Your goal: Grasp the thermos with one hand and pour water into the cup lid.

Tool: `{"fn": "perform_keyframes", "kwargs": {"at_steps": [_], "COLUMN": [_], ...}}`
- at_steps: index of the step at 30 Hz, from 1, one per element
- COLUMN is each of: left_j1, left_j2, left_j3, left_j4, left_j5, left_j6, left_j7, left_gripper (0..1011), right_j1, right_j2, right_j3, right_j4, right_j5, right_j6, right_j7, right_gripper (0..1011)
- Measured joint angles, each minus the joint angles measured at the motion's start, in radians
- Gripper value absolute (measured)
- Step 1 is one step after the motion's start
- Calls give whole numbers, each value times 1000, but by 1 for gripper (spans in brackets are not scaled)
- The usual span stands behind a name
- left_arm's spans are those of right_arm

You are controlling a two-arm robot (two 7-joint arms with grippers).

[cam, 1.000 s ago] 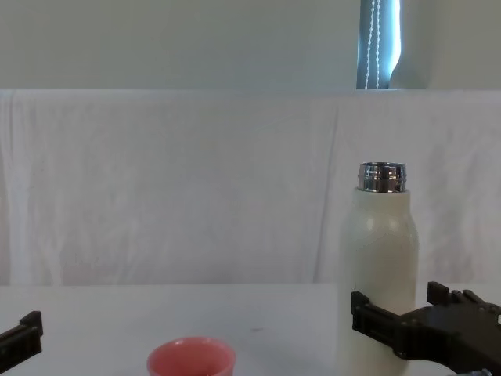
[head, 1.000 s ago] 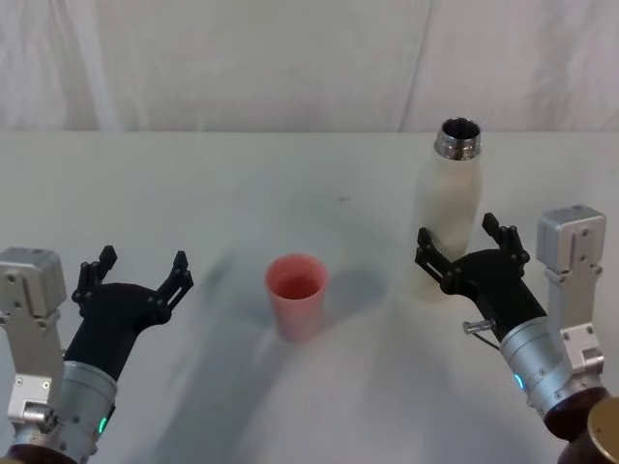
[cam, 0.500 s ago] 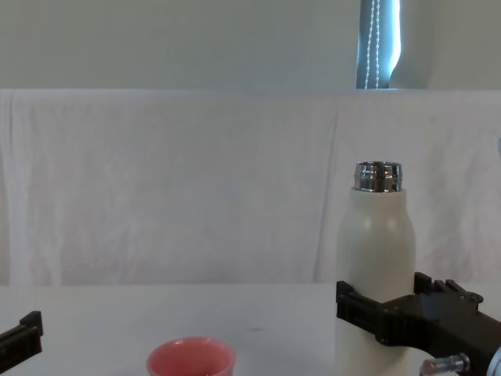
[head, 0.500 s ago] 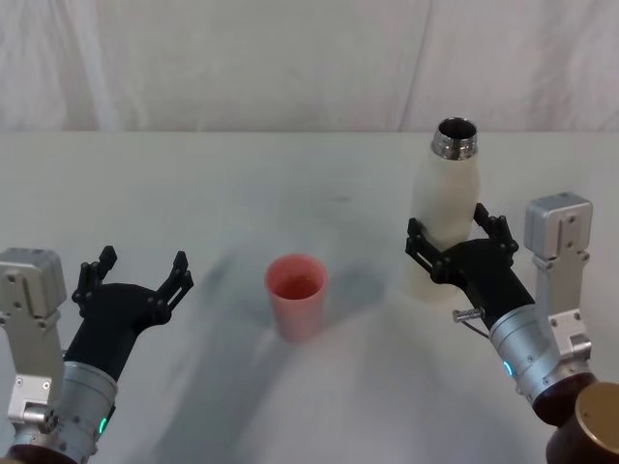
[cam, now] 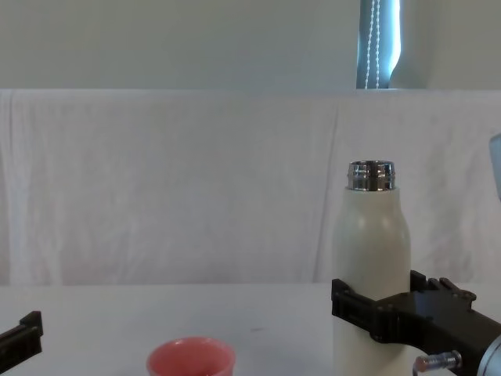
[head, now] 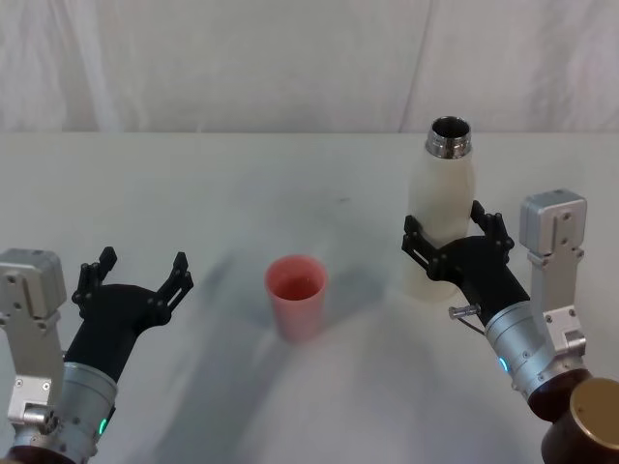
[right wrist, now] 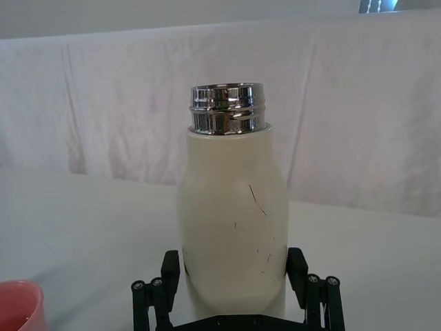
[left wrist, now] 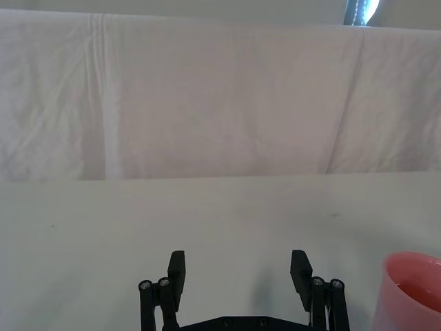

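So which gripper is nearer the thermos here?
The right. The right gripper straddles the lower body of the thermos, a finger on each side. The left gripper sits open far across the table, on the other side of the cup lid.

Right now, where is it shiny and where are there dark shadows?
Right wrist view: the thermos steel neck gleams with bright bands. Head view: soft grey shadows spread on the table beside the cup lid and the left gripper.

The right claw (head: 452, 242) hides the lower thermos (head: 437, 208), so finger contact cannot be told.
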Motion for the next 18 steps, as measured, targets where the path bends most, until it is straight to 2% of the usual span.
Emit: {"fn": "perform_keyframes", "kwargs": {"at_steps": [18], "left_j1": [0], "left_j2": [0], "left_j3": [0], "left_j4": [0], "left_j5": [0], "left_j6": [0], "left_j7": [0], "left_gripper": [1001], "right_j1": [45], "right_j2": [0], "right_j3": [2], "right_j4": [51], "right_j5": [-1], "right_j6": [7], "right_j7": [3], "right_gripper": [1000]}}
